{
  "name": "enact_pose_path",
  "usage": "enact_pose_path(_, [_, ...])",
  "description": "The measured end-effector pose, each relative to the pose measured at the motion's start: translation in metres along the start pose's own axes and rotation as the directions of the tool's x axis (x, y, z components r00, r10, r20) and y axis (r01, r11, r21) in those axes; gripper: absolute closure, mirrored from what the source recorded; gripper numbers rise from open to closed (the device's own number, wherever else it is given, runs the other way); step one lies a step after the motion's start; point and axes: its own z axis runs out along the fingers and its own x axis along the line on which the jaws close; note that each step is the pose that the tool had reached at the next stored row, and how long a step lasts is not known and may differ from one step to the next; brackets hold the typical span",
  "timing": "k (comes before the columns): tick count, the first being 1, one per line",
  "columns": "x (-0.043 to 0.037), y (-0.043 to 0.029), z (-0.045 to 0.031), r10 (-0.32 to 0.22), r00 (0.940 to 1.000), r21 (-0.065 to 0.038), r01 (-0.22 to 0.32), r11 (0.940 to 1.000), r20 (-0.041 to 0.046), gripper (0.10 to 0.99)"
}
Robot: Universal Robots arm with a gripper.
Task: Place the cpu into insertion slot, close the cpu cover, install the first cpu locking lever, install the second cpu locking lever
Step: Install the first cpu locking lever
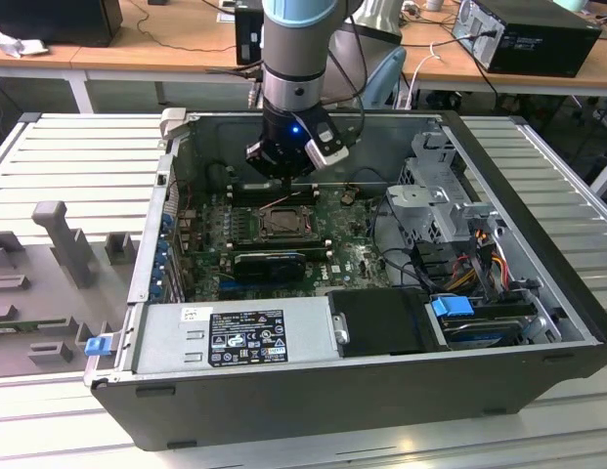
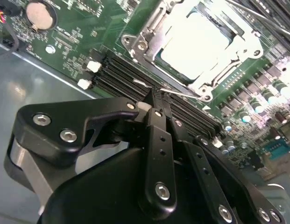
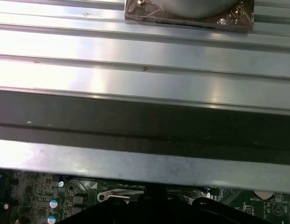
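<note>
Silvery metal cover [image 2: 201,42] is lying over the chip [image 2: 194,44], thin springy levers likely needing fingertip pressure while the closed gripper [image 2: 153,99] is hovering near.

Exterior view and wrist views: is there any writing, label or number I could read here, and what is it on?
Black label on the grey power supply box: print too small to read.
White sticker on the same box: too small to read.
Green circuit board in the second wrist view: white markings, too blurred to read.
Nothing here can be read.
</note>
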Motion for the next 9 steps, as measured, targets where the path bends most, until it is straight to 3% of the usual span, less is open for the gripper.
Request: enact_pose_path(9, [-0.0041,-0.0025,0.0067,0.005,1.0,0.0,-0.005,1.0,0.0023,0.98])
